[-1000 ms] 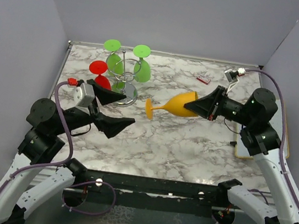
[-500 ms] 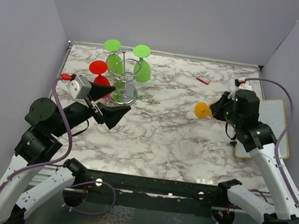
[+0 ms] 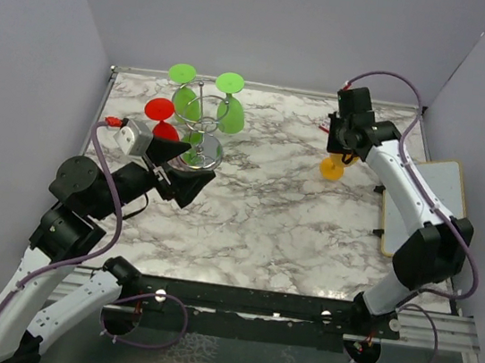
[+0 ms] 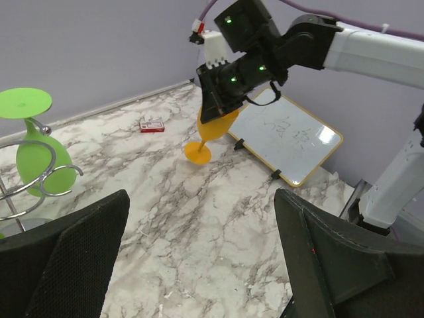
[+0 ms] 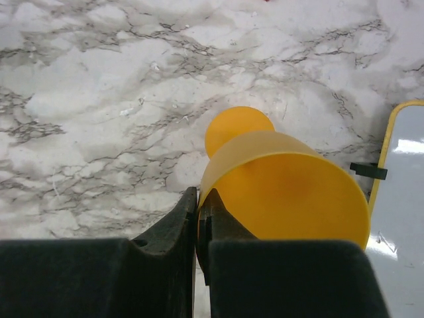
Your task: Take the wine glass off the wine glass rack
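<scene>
The chrome wine glass rack (image 3: 200, 120) stands at the back left on its round base, with two green glasses (image 3: 231, 112) and a red glass (image 3: 162, 121) hanging on it. One green glass (image 4: 36, 158) and wire loops show in the left wrist view. My right gripper (image 3: 338, 148) is shut on the rim of an orange wine glass (image 3: 331, 165), held foot-down low over the table at the back right. The right wrist view shows its fingers (image 5: 189, 222) pinching the orange glass wall (image 5: 291, 192). My left gripper (image 3: 187, 174) is open and empty just in front of the rack.
A yellow-framed whiteboard (image 3: 434, 204) lies at the table's right edge, beside the orange glass (image 4: 211, 129). A small red box (image 4: 152, 126) lies near the back wall. Grey walls close in the marble table on three sides.
My right arm carried the orange glass from the table's middle to the back right and turned it from sideways to foot-down. My left gripper moved a little toward the rack.
</scene>
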